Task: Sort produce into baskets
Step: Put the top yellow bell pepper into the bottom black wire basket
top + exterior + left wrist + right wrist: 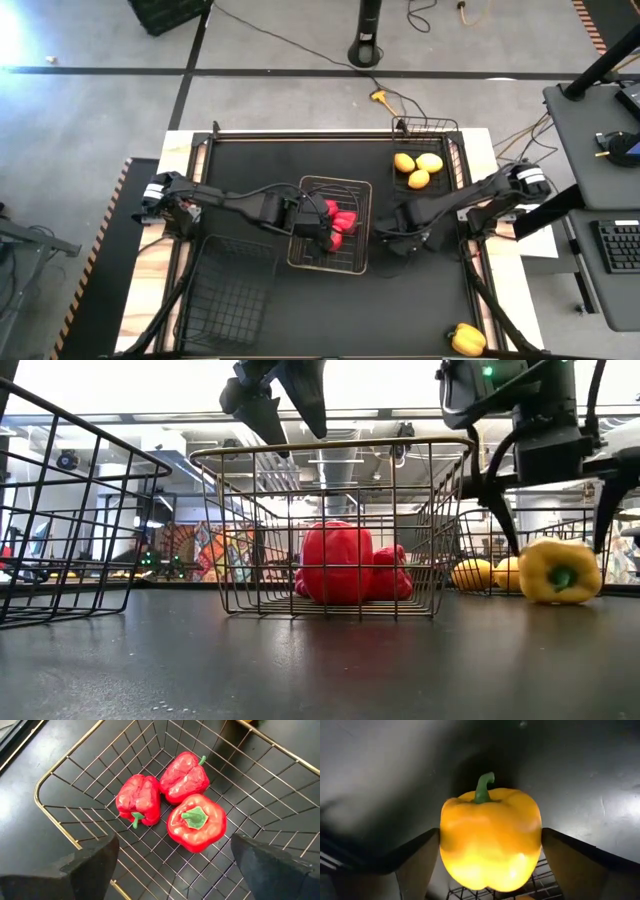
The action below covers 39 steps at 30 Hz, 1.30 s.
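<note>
Three red bell peppers point(185, 805) lie together on the floor of the pale wire basket point(330, 262) at the table's middle. My left gripper point(174, 840) hangs open and empty above them, also shown in the high view point(315, 222). My right gripper point(392, 240) stands just right of that basket, shut on a yellow bell pepper point(490, 840). Three lemons point(418, 168) lie in the black basket point(428, 128) at the far right. A second yellow pepper point(467, 340) lies on the table at the near right edge. My right gripper pinches the yellow pepper's body between its two fingers point(415, 865), one on each flank point(447, 845), below the stem. The fingers come from above, pointing down. In the low view the pepper point(558, 570) sits at table height, stem toward the near edge. Whether it is lifted clear I cannot tell.
A black wire basket point(232, 290) stands at the near left with nothing showing in it. Bare black table lies between the baskets and along the near edge. Cables and a post stand on the floor beyond the far edge.
</note>
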### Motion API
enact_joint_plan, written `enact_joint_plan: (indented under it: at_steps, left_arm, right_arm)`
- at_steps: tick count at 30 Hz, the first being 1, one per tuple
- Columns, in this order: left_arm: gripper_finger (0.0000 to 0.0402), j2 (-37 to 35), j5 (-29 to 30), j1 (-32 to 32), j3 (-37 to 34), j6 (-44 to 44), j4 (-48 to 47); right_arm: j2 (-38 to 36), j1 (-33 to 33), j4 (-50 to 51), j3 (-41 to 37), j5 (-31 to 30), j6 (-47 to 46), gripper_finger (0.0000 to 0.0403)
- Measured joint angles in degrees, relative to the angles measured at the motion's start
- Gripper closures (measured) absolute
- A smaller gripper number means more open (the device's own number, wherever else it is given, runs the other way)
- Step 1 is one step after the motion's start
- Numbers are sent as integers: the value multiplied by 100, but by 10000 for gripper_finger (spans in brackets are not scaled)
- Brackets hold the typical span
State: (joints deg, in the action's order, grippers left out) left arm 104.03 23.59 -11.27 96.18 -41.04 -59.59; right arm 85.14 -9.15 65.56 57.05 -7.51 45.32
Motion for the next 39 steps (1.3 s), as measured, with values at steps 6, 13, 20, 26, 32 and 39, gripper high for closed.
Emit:
enact_joint_plan:
  at_steps: [6, 13, 20, 26, 32, 39]
  left_arm:
    - [38, 0, 2, -19, 0, 0, -17]
    - [38, 0, 2, -22, 0, 0, -13]
    - [38, 0, 4, -44, 0, -2, -9]
    - [38, 0, 4, -53, 0, -2, -13]
    - [38, 0, 7, -52, -2, -2, -1]
    - [38, 0, 153, -44, -4, -4, 20]
  right_arm:
    - [263, 20, -7, 18, -31, -388, 73]
    - [505, 162, -95, -45, -375, -884, 45]
    - [726, 208, -205, -188, -682, -1162, 28]
    - [732, 208, -12, -217, -696, -1494, 28]
    - [451, 192, 59, -205, -907, -1844, 28]
    - [427, 192, 270, -205, -925, -1348, 28]
